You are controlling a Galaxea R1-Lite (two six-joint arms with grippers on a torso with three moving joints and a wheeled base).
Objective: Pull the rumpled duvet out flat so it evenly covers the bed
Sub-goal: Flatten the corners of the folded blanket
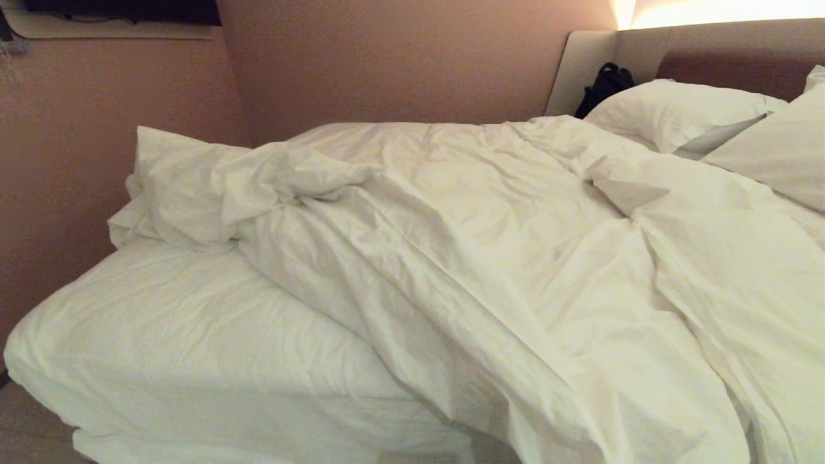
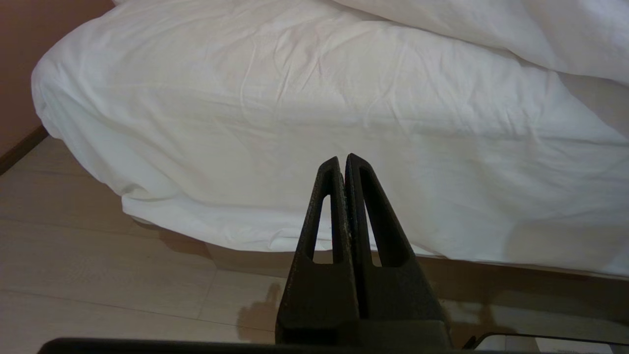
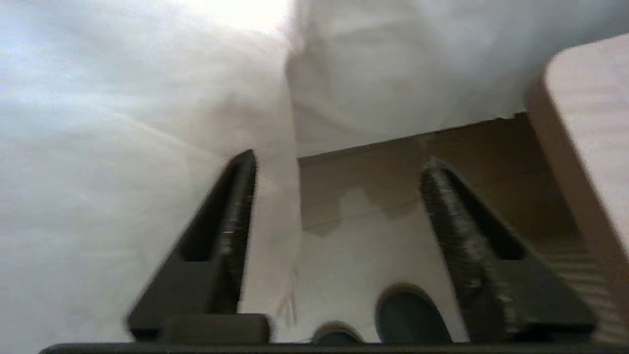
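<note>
Head view: duvet (image 1: 515, 258) bunched across the bed (image 1: 161, 335), running from a heaped fold at 10 o'clock down to the near edge at 5 o'clock. Bare fitted sheet (image 1: 180, 322) exposed at 8 o'clock. Two pillows (image 1: 677, 113) at 1 to 2 o'clock against the headboard (image 1: 722, 51); dark bag (image 1: 606, 84) at the headboard's left end. Neither arm visible here.

Left wrist view: left gripper (image 2: 344, 160) held low, aimed at the side of the mattress, above the pale floor (image 2: 98, 275). Fingers (image 2: 327, 206) pressed together, tips meeting, nothing held. No contact with the sheet.

Right wrist view: right gripper (image 3: 339, 162) set beside hanging white cloth, likely the duvet (image 3: 123, 172), at the bed's edge. Fingers (image 3: 236, 206) spread wide, nothing clamped. One finger lying against the cloth's hanging fold, the other standing clear over the floor (image 3: 354, 255). Beige panel (image 3: 589, 123) near the clear finger. Two dark rounded shapes at the gripper base, not identifiable.
</note>
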